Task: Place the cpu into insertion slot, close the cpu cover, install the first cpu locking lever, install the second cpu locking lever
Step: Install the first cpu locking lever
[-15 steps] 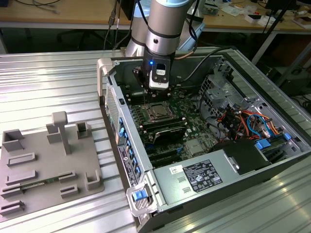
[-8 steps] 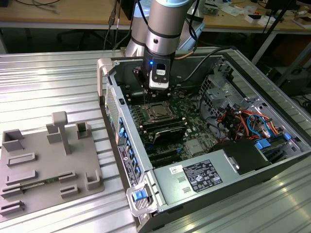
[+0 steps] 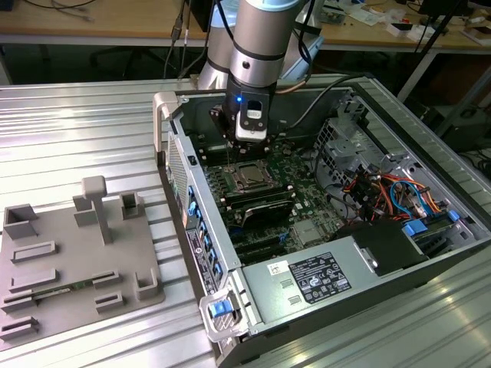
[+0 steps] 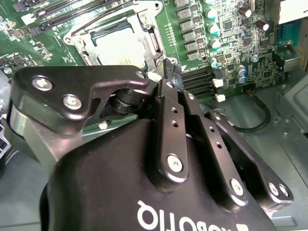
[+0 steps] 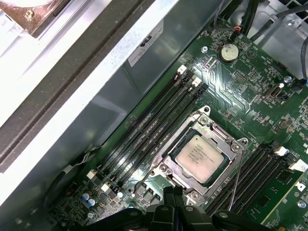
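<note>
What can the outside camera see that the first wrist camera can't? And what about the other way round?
The exterior view takes in the robot's arm, the grey tray of holders on the exterior view's left, the grey power supply box and the coloured cables. The first wrist view picks out a round silver battery on the green board. Both show the cpu sitting in the middle of that board, with long black memory slots beside it.
</note>
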Tool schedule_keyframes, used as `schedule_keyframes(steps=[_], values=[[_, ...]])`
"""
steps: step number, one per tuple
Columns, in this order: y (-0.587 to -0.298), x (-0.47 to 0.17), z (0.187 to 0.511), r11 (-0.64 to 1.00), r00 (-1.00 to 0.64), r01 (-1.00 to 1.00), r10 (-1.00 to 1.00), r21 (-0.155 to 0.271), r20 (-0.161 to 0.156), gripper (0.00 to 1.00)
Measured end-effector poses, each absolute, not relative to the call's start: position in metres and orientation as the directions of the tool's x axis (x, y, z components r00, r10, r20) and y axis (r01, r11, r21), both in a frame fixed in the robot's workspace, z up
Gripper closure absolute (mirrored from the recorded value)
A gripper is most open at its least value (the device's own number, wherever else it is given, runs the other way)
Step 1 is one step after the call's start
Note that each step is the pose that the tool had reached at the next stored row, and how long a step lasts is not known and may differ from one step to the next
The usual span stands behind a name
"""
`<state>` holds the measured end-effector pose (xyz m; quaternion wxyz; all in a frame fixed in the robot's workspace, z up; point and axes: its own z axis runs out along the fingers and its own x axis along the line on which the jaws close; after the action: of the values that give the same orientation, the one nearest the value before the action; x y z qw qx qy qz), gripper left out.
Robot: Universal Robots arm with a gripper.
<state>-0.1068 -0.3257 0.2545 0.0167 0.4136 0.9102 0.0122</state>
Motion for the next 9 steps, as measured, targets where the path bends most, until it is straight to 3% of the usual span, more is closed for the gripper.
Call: schedule_keyframes(steps=[9], values=[[-0.3257,-0.1068,0.26,0.732,-0.732,0.681,0.681,0.036,-0.02,0.89]])
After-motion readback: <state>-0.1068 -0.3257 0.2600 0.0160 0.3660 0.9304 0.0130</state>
